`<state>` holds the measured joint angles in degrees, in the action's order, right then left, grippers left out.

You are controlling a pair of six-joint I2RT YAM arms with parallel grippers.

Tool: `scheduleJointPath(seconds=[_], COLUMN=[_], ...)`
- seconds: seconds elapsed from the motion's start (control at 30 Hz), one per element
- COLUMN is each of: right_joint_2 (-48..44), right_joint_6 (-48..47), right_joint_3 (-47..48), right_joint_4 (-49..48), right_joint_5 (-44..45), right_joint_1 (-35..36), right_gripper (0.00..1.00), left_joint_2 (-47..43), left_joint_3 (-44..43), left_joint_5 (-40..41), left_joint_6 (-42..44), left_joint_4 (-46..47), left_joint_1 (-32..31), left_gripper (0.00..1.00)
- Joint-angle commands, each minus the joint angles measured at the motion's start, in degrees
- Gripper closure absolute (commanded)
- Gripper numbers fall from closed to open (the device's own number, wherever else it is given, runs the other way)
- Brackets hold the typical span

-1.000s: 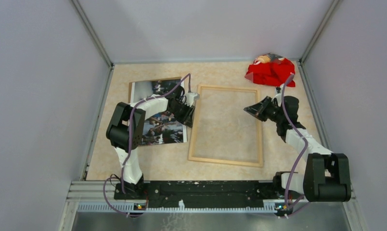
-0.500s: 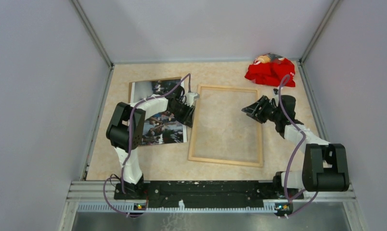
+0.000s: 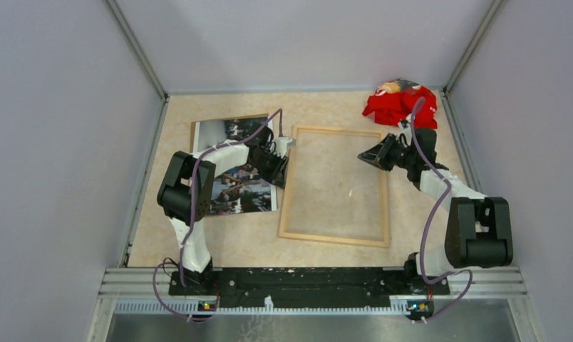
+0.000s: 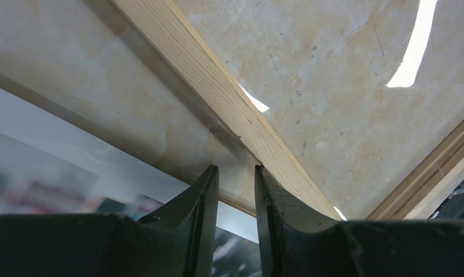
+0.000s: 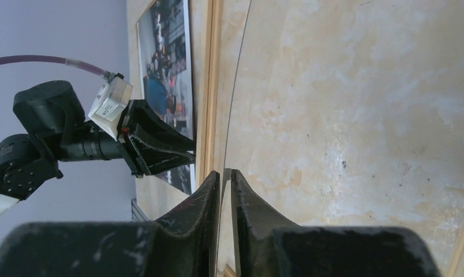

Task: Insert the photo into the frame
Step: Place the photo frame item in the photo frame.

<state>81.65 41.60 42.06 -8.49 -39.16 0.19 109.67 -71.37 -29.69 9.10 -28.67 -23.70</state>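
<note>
Left jaws: the black fingers of the left gripper (image 4: pixel 236 173) stand a narrow slot apart. A white edge of the photo (image 4: pixel 45 156), a large rectangular paper print of a crowd in blue, white and dark tones, shows through the slot. I cannot tell whether they pinch it.
Left gripper's place: its tips sit just outside the left rail of the frame (image 4: pixel 206 75), a large rectangle of thin light natural wood. The right finger almost meets that rail.
Right jaws: the fingers of the right gripper (image 5: pixel 225 173) are nearly together. The thin edge of the clear pane (image 5: pixel 235 86) runs into the gap between them. I cannot tell whether they press on it.
Right gripper's place: over the right rail of the frame, toward its far end, pointing across it at the left arm (image 5: pixel 74 133).
Photo: picture side up on the beige marbled table (image 3: pixel 198 242), just beside the frame's left rail and outside the frame.
Frame: on the table between the two arms, its long sides running away from the bases.
Red cloth bundle (image 3: pixel 398 103): crumpled, beyond the frame's far right corner, apart from it.
</note>
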Motion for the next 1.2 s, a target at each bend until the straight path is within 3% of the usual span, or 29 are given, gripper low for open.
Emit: scheduleJointPath(seconds=[0.0, 0.1, 0.47, 1.17], right_joint_2=[0.3, -0.5, -3.7, -1.3], right_joint_6=[1.5, 4.8, 15.5, 8.6], right_joint_3=[1.7, 1.1, -1.3, -1.8], right_joint_4=[-3.2, -6.4, -13.9, -13.5], right_joint_5=[-2.9, -4.3, -4.5, -5.5], right_joint_1=[0.1, 0.0, 0.0, 1.5], right_gripper=[0.92, 1.0, 1.0, 1.0], left_joint_2=[-0.5, -0.4, 0.0, 0.1], left_joint_3=[0.0, -0.1, 0.1, 0.0], left_joint_5=[-0.5, -0.7, -1.1, -0.9], left_joint_6=[0.7, 0.5, -0.1, 0.1], left_joint_4=[1.3, 1.5, 1.8, 1.8], left_joint_1=[0.0, 0.0, 0.0, 0.0], left_gripper=[0.64, 0.64, 0.65, 0.65])
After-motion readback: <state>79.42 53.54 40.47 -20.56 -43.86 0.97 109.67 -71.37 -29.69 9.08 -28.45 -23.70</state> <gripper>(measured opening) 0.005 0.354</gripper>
